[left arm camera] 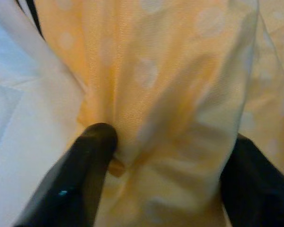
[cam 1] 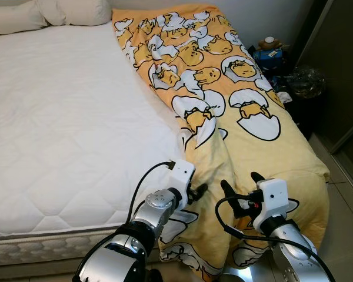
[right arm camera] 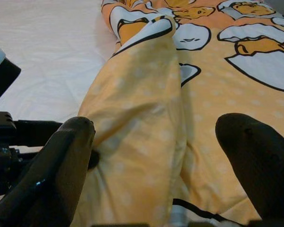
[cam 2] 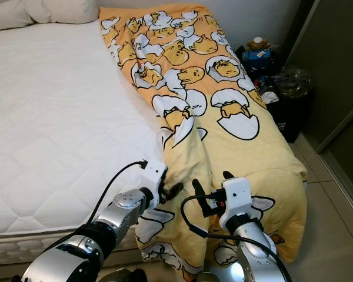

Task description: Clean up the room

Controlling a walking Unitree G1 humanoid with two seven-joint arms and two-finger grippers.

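A yellow duvet (cam 1: 223,88) printed with cartoon eggs lies bunched along the right side of a bare white mattress (cam 1: 65,117) and hangs over the foot end. My left gripper (cam 1: 194,192) is at the duvet's left edge near the foot of the bed. In the left wrist view its fingers (left arm camera: 90,156) stand apart, open, with a fold of the yellow fabric (left arm camera: 170,94) between them. Just to its right, my right gripper (cam 1: 241,183) hovers open over the duvet, its fingers (right arm camera: 255,156) spread above a raised fold (right arm camera: 142,94).
Two white pillows (cam 1: 47,12) lie at the head of the bed. Right of the bed are a small bear toy (cam 1: 269,42), boxes, a crumpled clear bag (cam 1: 306,81) and a dark wardrobe (cam 1: 341,70). Tiled floor (cam 1: 347,205) runs along the right.
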